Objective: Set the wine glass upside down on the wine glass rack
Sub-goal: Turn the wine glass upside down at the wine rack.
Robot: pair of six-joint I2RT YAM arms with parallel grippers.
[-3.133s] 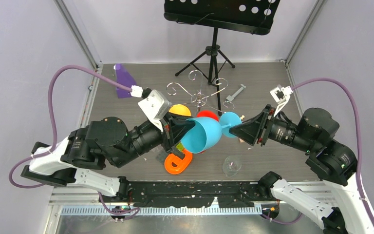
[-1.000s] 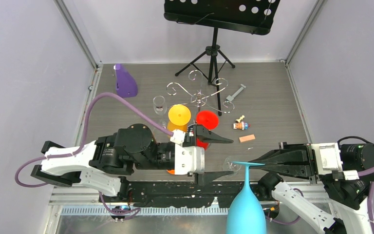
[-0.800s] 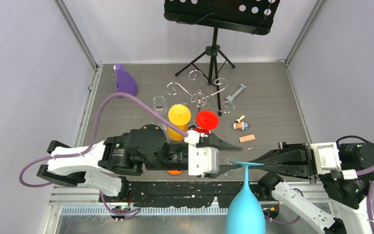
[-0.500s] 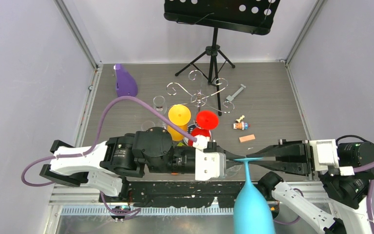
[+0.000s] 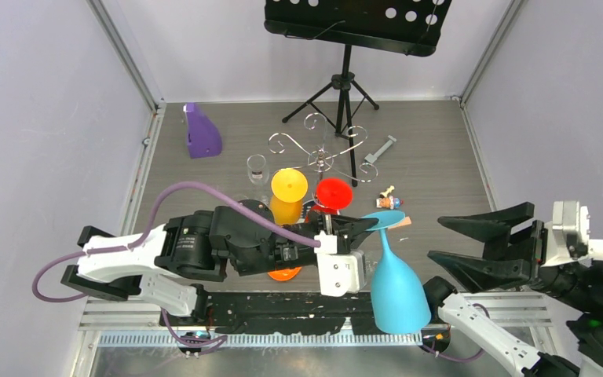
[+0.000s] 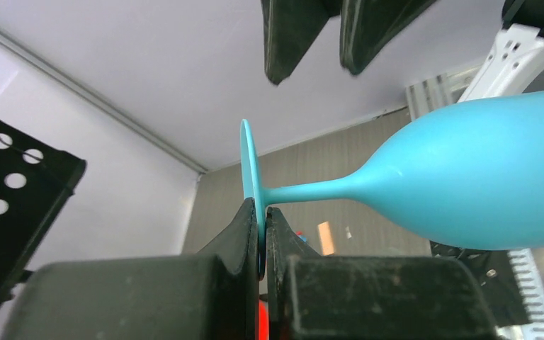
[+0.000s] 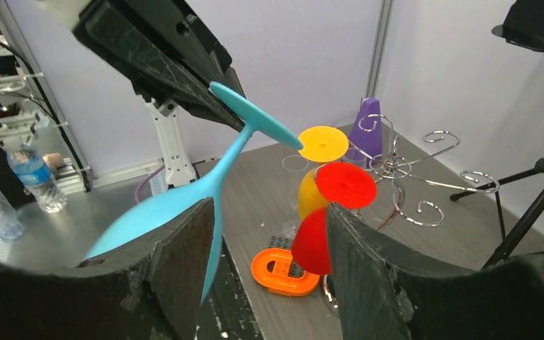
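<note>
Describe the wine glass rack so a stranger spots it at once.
Find the black tripod music stand at the back. At its feet stands the wine glass rack, behind the yellow wine glass and red wine glass. It alone is chrome wire with curled arms.

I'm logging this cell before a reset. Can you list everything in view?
blue wine glass: one, blue, bowl-down near the front edge, foot in the left pincer.
wine glass rack: one, chrome, back centre.
yellow wine glass: one, yellow, foot up, before the rack.
red wine glass: one, red, foot up, beside the yellow one.
music stand: one, black, behind the rack.
purple object: one, purple, back left.
orange piece: one, orange, under the left arm.
small clear glasses: at least two, clear, left of the rack.
grey tool: one, grey, right of the rack.
left pincer: one, black, shut on the blue glass's foot.
right pincer: one, black, open, holding nothing.
</note>
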